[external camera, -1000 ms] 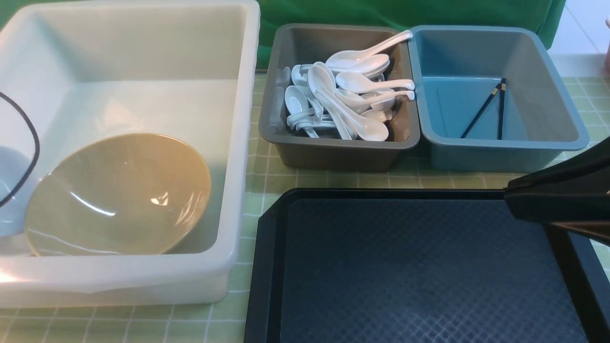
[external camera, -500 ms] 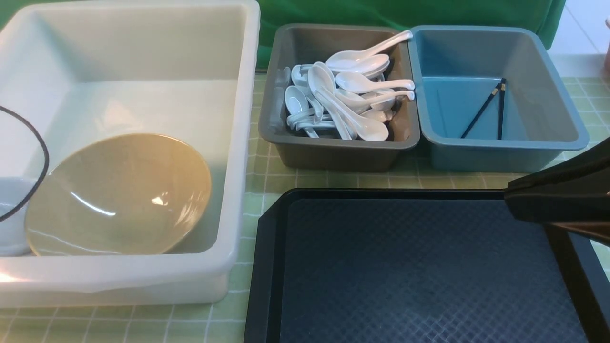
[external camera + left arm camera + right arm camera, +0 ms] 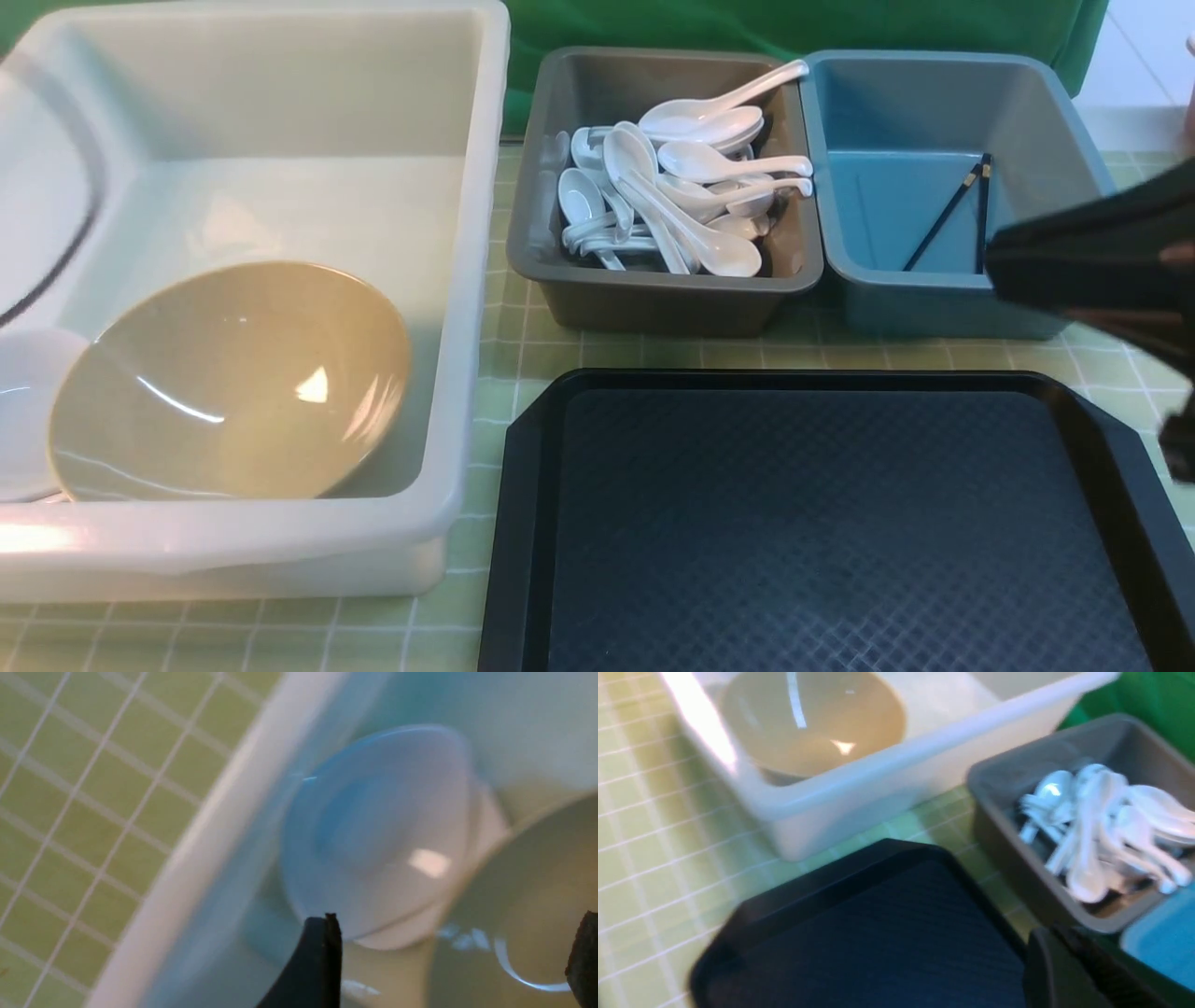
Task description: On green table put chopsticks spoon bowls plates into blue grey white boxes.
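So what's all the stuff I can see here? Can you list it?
white box: one, white, left on the table
bowl: one, tan, inside the white box
plate: at least one, white, in the white box beside the bowl
grey box: one, dark grey, middle back
spoons: a pile, white, in the grey box
blue box: one, teal, right back
chopsticks: one pair, black, in the blue box
tray: one, black, front
table: one, pale green grid
left end effector: open, over the white box
right end effector: shut, black, before the blue box

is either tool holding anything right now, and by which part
Nothing is held. The left tool stands open above the small white dish; the right tool is shut and empty.
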Controlling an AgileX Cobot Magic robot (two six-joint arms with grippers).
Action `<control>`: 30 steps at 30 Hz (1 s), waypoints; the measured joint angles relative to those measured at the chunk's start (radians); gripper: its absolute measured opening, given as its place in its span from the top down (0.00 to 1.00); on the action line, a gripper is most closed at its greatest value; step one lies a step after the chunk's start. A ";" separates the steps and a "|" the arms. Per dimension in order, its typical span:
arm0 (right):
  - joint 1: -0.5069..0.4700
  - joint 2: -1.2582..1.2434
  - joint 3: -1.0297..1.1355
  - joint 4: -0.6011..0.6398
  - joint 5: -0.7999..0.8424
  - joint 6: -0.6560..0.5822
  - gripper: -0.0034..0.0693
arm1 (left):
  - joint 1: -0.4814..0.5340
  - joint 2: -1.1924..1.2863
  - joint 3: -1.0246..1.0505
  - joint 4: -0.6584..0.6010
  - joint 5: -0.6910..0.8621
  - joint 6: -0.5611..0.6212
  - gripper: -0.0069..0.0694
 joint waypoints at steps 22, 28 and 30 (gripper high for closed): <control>0.000 -0.317 0.210 -0.548 0.194 0.719 0.87 | -0.738 -0.331 0.156 -0.328 0.023 0.264 0.91; 0.000 -0.601 0.448 -0.556 0.032 0.676 0.86 | -0.741 -0.618 0.472 -0.356 -0.001 0.203 0.91; 0.000 -0.690 0.523 -0.557 -0.003 0.675 0.86 | -0.741 -0.742 0.603 -0.384 -0.046 0.166 0.91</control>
